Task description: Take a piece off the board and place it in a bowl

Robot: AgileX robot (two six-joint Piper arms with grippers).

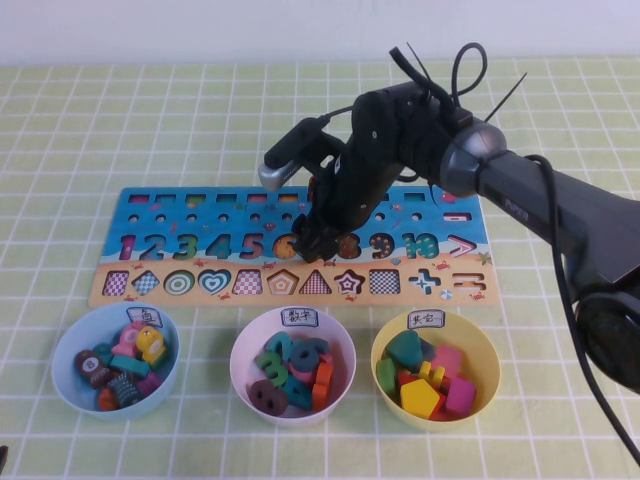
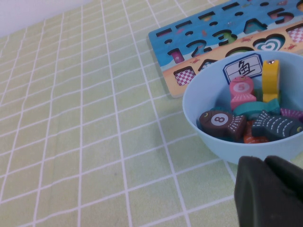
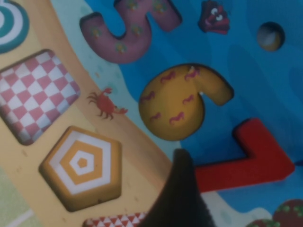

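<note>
The red numeral 7 piece (image 3: 246,165) lies in its slot on the blue part of the board (image 3: 265,85), beside the empty yellow 6 cutout (image 3: 173,106). My right gripper (image 1: 315,240) hangs low over the board (image 1: 200,215) at the 6 and 7. It is open, and one dark finger (image 3: 177,194) touches the foot of the 7's stem while the other is out of frame. The pinkish-white bowl (image 1: 240,350) with its rim label sits in front of the board, holding several numerals. My left gripper (image 2: 265,163) is shut and empty, beside the light blue bowl (image 2: 199,109).
The light blue bowl (image 1: 62,380) with fish pieces stands front left, and the yellow bowl (image 1: 486,345) with shape pieces front right. The right arm (image 1: 520,190) reaches in from the right over the board. Green checked cloth covers the table.
</note>
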